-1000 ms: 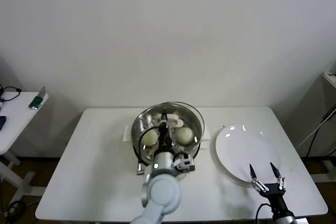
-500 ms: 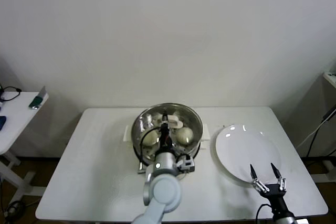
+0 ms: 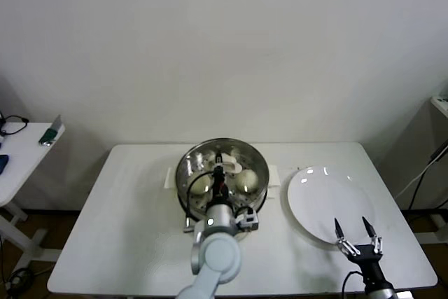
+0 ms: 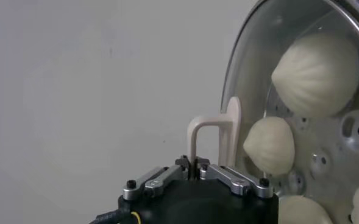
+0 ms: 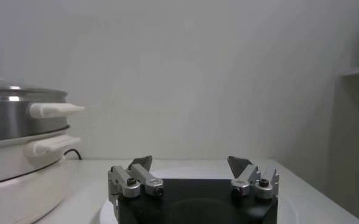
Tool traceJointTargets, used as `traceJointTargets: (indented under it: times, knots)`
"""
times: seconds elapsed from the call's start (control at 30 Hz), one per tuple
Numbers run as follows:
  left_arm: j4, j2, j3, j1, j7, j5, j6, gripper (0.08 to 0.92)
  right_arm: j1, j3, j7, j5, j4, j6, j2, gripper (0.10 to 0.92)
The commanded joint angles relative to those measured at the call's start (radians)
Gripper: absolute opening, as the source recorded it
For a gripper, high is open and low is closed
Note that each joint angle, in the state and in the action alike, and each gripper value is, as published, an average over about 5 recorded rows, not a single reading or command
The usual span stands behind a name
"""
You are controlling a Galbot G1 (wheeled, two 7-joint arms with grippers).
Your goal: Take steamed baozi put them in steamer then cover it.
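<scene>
We see the cover (image 3: 222, 167) sitting on the steamer (image 3: 184, 185), which stands at the middle of the white surface (image 3: 119, 229). The left gripper (image 4: 195, 167) is over the steamer's centre, its fingers closed tight on the cover's cream handle (image 4: 213, 137), which rises upright between them in the left wrist view. Under the glass the steamed baozi (image 4: 316, 74) lie on the perforated floor of the steamer, at least two showing from the head view and more from the wrist. The right gripper (image 3: 356, 237) hovers to the right of the steamer, over the near edge of the empty white plate (image 3: 329, 201), its fingers spread wide and holding nothing.

We judge the cover to be stiff, fairly heavy for its size and breakable, with smooth glass that gives no purchase; the handle is the only sound place to take it. The buns look soft and easily dented, so they want a light grip at the sides
</scene>
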Motion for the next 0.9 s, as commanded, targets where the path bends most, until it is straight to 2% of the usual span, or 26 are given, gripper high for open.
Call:
traceJointTargets:
  times: [0.03, 0.17, 0.53, 0.67, 0.9]
  knots:
    - [-0.019, 0.009, 0.008, 0.006, 0.01, -0.014, -0.005, 0.143, 0.0, -0.003, 0.012, 0.024, 0.006, -0.001, 0.0, 0.823]
    - [-0.057, 0.026, 0.026, 0.009, 0.032, -0.041, -0.002, 0.171, 0.0, -0.008, 0.037, 0.039, 0.01, 0.001, -0.001, 0.823]
    - [-0.202, 0.141, 0.047, 0.031, 0.049, -0.184, 0.012, 0.477, -0.01, -0.019, 0.08, 0.062, 0.018, -0.024, -0.016, 0.823]
    - [-0.271, 0.197, 0.04, 0.05, 0.004, -0.316, 0.012, 0.59, -0.012, -0.023, 0.105, 0.062, 0.017, -0.031, -0.028, 0.823]
    - [-0.373, 0.273, -0.028, 0.142, -0.135, -0.566, -0.061, 0.785, 0.001, -0.032, 0.124, 0.062, 0.005, -0.036, -0.032, 0.823]
